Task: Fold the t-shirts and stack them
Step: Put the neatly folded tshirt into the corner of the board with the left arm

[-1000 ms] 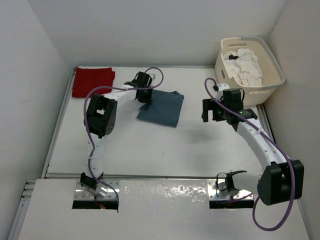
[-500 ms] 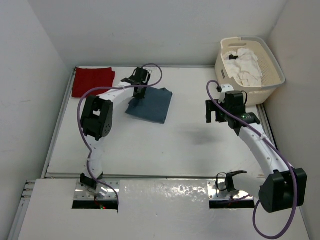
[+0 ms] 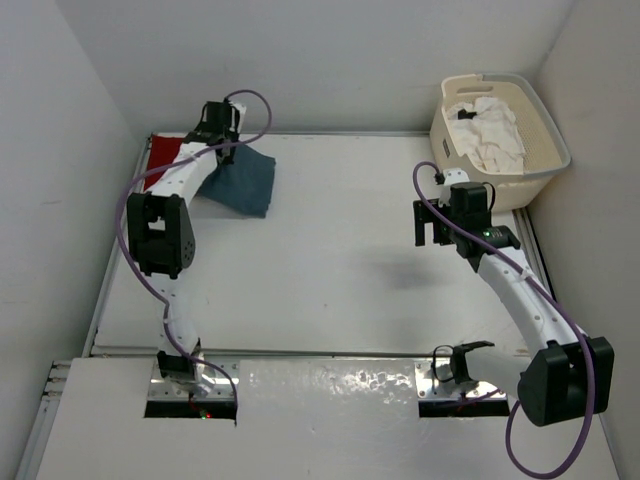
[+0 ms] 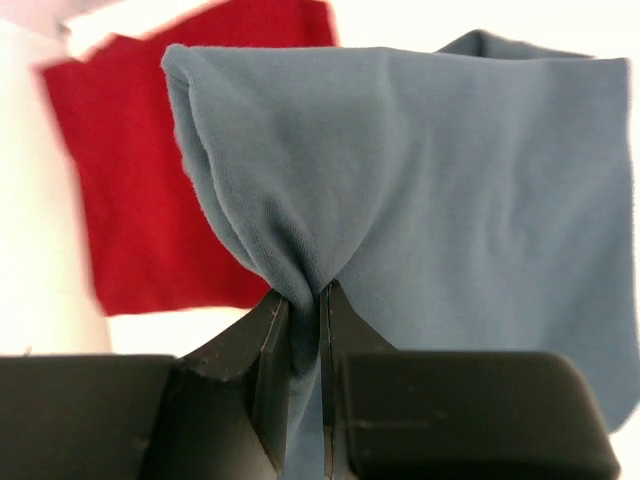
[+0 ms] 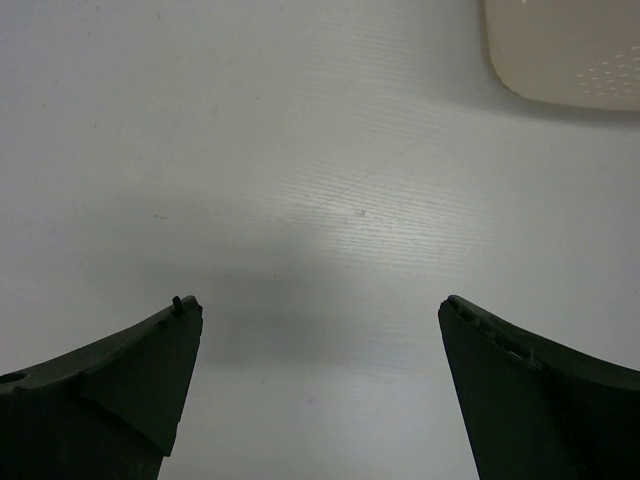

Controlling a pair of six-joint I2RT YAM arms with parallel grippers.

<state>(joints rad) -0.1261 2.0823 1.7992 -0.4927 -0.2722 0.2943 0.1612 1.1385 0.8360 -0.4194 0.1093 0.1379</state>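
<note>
You hauled blue-grey shirt point(image 4: 430, 180) leftward across table point(image 3: 330, 270); your left gripper point(image 4: 305, 300) clamped its bunched fold, shirt hanging ahead of fingertips, red shirt point(image 4: 140, 180) just beyond. Stacking looked close. Right gripper point(image 5: 320, 325) stood wide, empty; basket point(image 5: 570, 60) ahead-right.

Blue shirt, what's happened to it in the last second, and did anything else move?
The left gripper, shut on the blue shirt, pulled it left and away, up to the red shirt. The right gripper shifted slightly and stayed open; red shirt, white shirt and basket stayed put.
</note>
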